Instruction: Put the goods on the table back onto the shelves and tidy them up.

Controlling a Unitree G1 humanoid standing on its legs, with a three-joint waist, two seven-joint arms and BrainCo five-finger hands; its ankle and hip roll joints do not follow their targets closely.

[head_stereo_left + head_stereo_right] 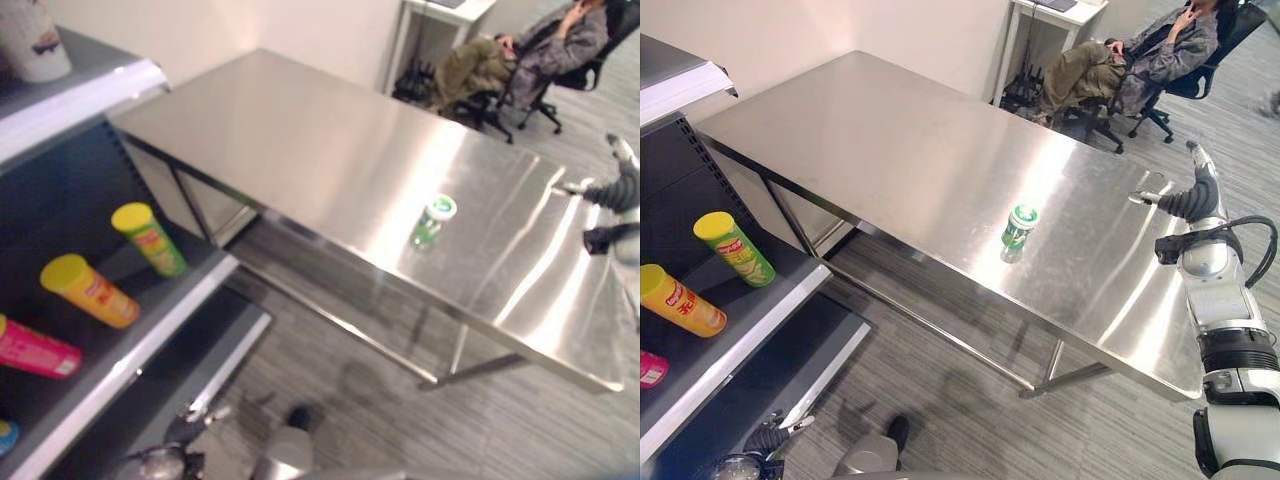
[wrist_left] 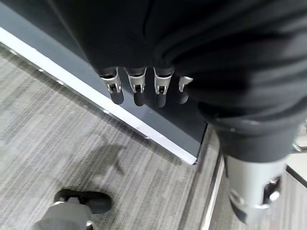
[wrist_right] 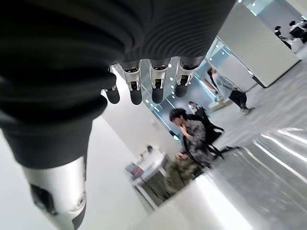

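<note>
A small green can (image 1: 1019,226) with a green-and-white lid stands upright on the steel table (image 1: 880,130), near its front edge and right of the middle. My right hand (image 1: 1195,195) hovers over the table's right end, well right of the can. It is open, its fingers (image 3: 152,81) straight and holding nothing. My left hand (image 2: 136,86) hangs low by the base of the shelves (image 1: 120,360), open and empty, over the grey floor. On the shelf stand a yellow-lidded green tube (image 1: 148,238), a yellow tube (image 1: 88,290) and a pink tube (image 1: 35,350).
A white cup (image 1: 35,38) stands on the shelf unit's top board. A person sits in an office chair (image 1: 530,50) beyond the table's far right corner, beside a white desk (image 1: 1040,20). Grey carpet lies between shelves and table.
</note>
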